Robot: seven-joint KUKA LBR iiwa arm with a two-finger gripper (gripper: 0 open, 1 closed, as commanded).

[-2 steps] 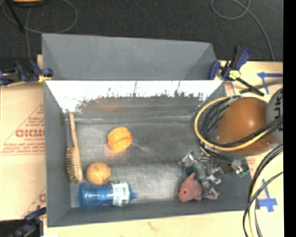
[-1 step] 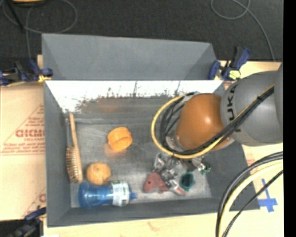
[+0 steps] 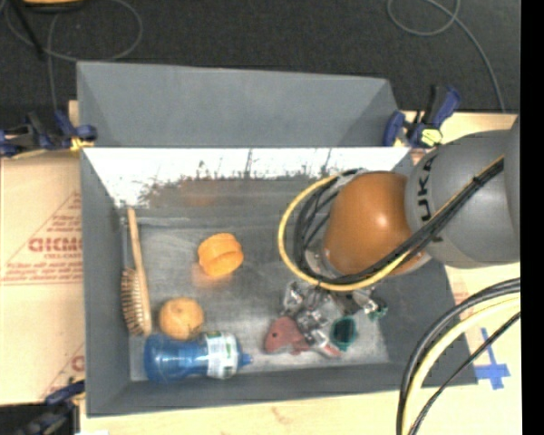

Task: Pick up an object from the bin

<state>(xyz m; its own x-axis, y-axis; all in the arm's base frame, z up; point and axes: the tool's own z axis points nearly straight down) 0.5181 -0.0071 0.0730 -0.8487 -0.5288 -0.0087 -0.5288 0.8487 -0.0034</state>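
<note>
The orange wrist cover [image 3: 367, 220] looms over the gripper [image 3: 319, 320], low in the bin [image 3: 227, 107]'s front right, beside a maroon lump [image 3: 281, 335] and a teal piece [image 3: 344, 332]. Its claw's state I cannot tell. Best centre on one before closing.

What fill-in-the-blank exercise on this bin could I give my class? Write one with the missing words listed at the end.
1. The bottle lying along the front wall of the bin is ____ in colour.
2. The long-handled brush lies along the wall on the view's ____ side.
3. Next to the gripper lie a dark red thing and a small thing coloured ____.

Missing words: blue; left; green.
</note>
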